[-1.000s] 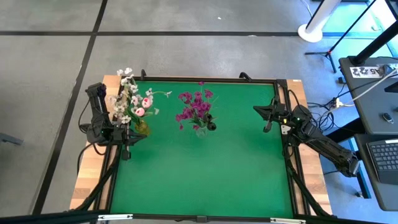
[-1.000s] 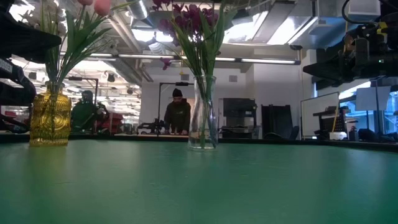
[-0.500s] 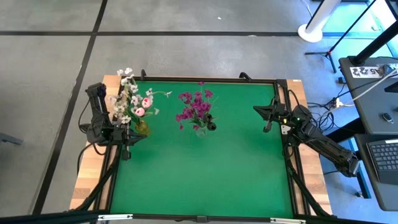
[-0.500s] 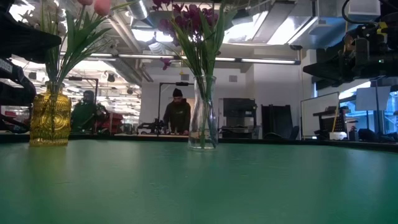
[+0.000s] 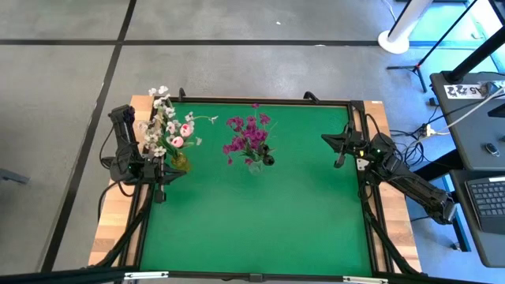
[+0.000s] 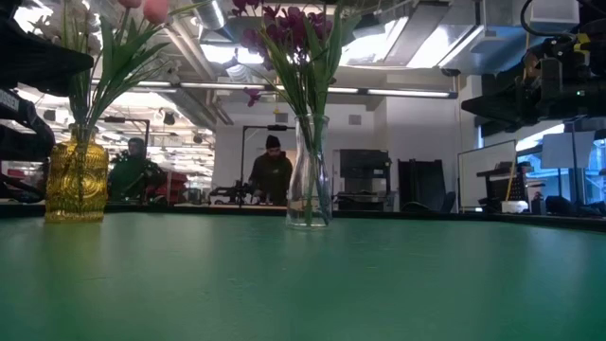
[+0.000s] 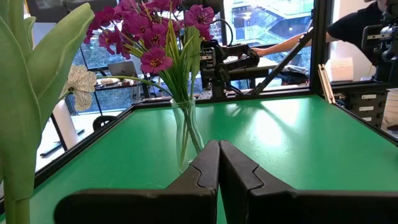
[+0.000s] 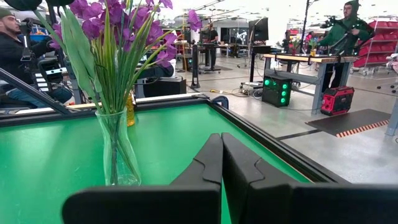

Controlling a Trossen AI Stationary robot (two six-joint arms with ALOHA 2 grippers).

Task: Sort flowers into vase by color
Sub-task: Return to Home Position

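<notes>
Flowers (image 5: 248,136), likely light, bendy, best pinched by stems, are standing in two bunches from above: white bunch (image 5: 168,126) far left, purple bunch (image 5: 251,143) centre. Low down, one yellow vase (image 6: 77,180) and one clear vase (image 6: 310,170) are holding them. Wrist views are showing left gripper (image 7: 219,146) and right gripper (image 8: 222,138), fingers pressed together.

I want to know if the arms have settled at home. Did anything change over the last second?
Nothing on the table visibly changed. Both arms stay parked at the table's sides, left gripper and right gripper shut and empty. The white and pink flowers remain in the yellow vase, the purple flowers in the clear vase. Only a person in the room behind shifted slightly.
</notes>
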